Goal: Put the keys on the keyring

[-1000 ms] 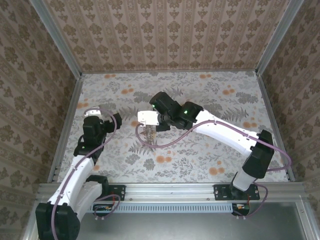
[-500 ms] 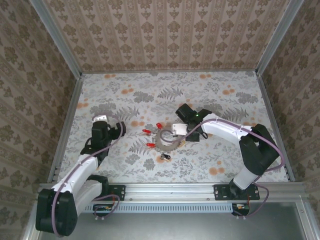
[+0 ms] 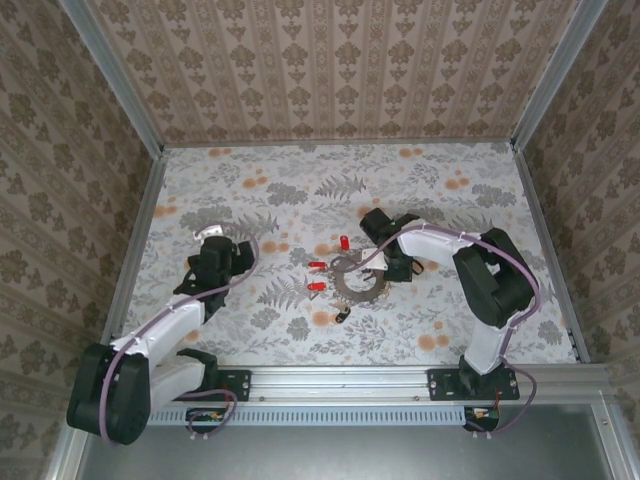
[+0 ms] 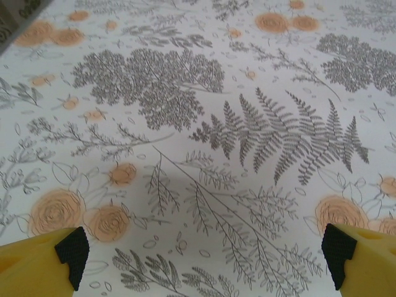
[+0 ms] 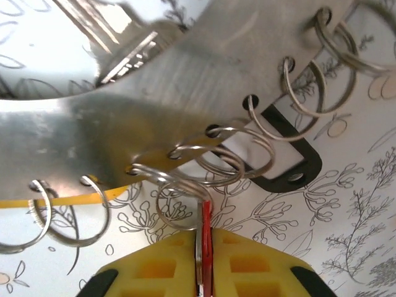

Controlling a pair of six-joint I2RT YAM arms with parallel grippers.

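Note:
The keyring (image 3: 351, 290) is a flat grey metal ring lying at the table's centre; up close its band (image 5: 154, 80) has holes with small wire split rings through them. Three red keys (image 3: 317, 265) lie fanned at its left and a dark key (image 3: 342, 315) lies below it. My right gripper (image 3: 388, 268) is at the ring's right edge. In the right wrist view it (image 5: 204, 238) is shut on a red key (image 5: 206, 219) hanging from a split ring. My left gripper (image 3: 215, 250) hovers apart on the left, open (image 4: 204, 260) over bare cloth.
A black tag (image 5: 303, 167) lies under the ring's edge. Flower-patterned cloth (image 3: 420, 180) covers the table. Patterned walls with aluminium rails (image 3: 135, 230) close in the left, right and back. Open cloth lies behind and beside the ring.
My right gripper has drawn back from left of centre towards the right, and the keyring with its keys now lies on the cloth further right. The left arm has shifted slightly.

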